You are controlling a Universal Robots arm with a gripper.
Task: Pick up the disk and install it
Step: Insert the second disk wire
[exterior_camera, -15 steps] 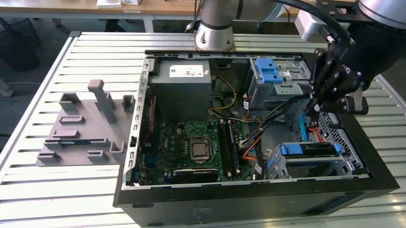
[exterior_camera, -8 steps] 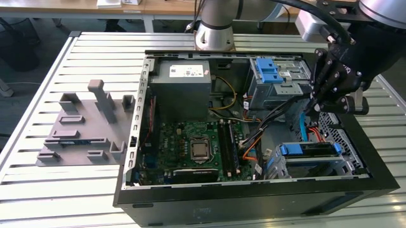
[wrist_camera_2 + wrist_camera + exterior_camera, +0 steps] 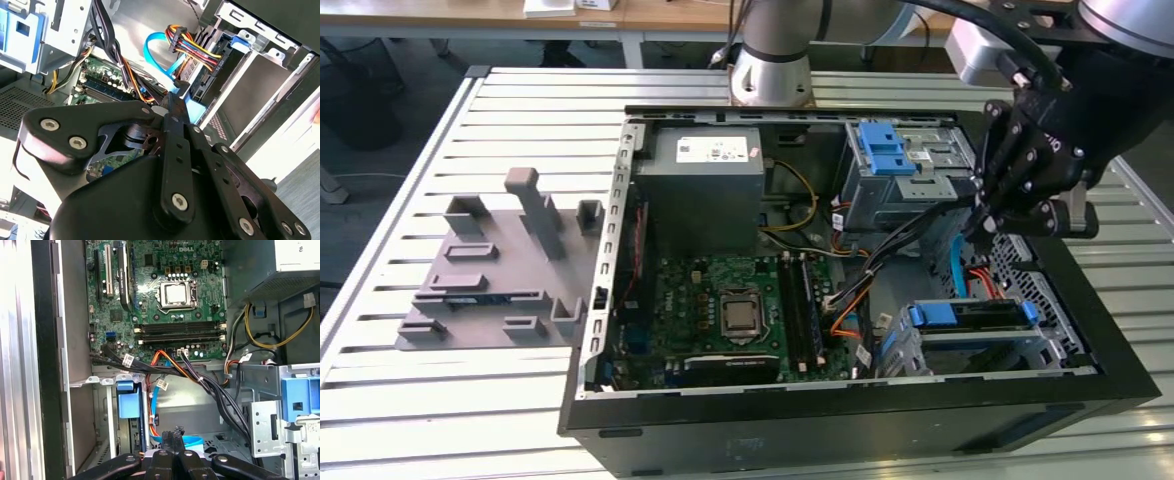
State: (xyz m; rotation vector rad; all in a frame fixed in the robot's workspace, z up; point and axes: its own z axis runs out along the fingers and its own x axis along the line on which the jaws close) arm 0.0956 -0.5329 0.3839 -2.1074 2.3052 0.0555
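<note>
One disk is what we are tracking here: the flat silver hard drive in its blue plastic carrier frame is lying in the lower bay at the front corner of the open black tower case, towards the exterior view's right. In the first wrist view its blue end is showing at the bay mouth, beside a bundle of black, orange and blue cables.

The robot's black gripper is hanging just above that side of the case, apart from the disk and touching nothing that we are able to make out. In both wrist views its fingers are pressing together with nothing between them (no drive, no cable).

We are judging the task as nearly or wholly done: the pick-up and the sliding-in look finished, since the disk is sitting in the bay and the gripper is empty. Whether the carrier is fully latched, we cannot tell.

Further out, the green motherboard is lying on the case floor, with the grey power-supply box beyond it.
</note>
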